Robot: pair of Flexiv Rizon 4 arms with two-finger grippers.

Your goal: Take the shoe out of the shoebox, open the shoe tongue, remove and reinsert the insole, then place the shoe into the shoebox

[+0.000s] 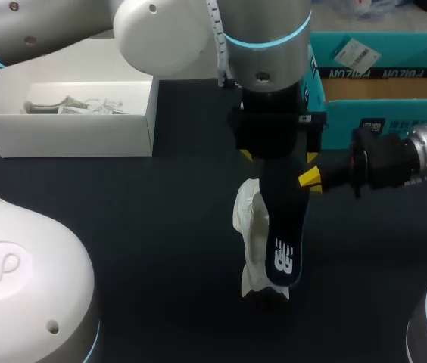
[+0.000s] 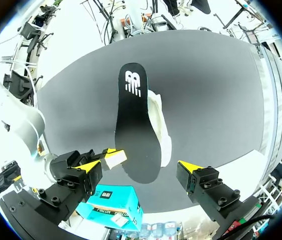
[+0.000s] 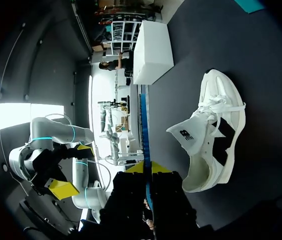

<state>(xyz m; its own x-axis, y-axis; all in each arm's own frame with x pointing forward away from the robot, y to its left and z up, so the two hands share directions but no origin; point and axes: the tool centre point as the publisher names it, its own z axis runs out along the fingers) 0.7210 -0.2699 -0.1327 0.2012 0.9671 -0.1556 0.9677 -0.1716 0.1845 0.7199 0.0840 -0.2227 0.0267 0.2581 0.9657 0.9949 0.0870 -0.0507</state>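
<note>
Lying loose on the dark surface (image 1: 123,249), below the left gripper (image 2: 137,166), the white shoe (image 3: 216,135) has nothing pinning it, so a push from the insole could skid it away. The black insole (image 2: 133,125) hangs above it, pinched near one end by the right gripper (image 3: 147,169). That thin hold may let it twist or slip. Left gripper's spread wide, empty.

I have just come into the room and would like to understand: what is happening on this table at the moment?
The right arm's fingers are shut on the dark insole and hold it over the white shoe, which lies on the table with its tongue open. The left arm's fingers are open, one on each side of the insole, not gripping it. The white shoebox stands apart, without the shoe.
</note>
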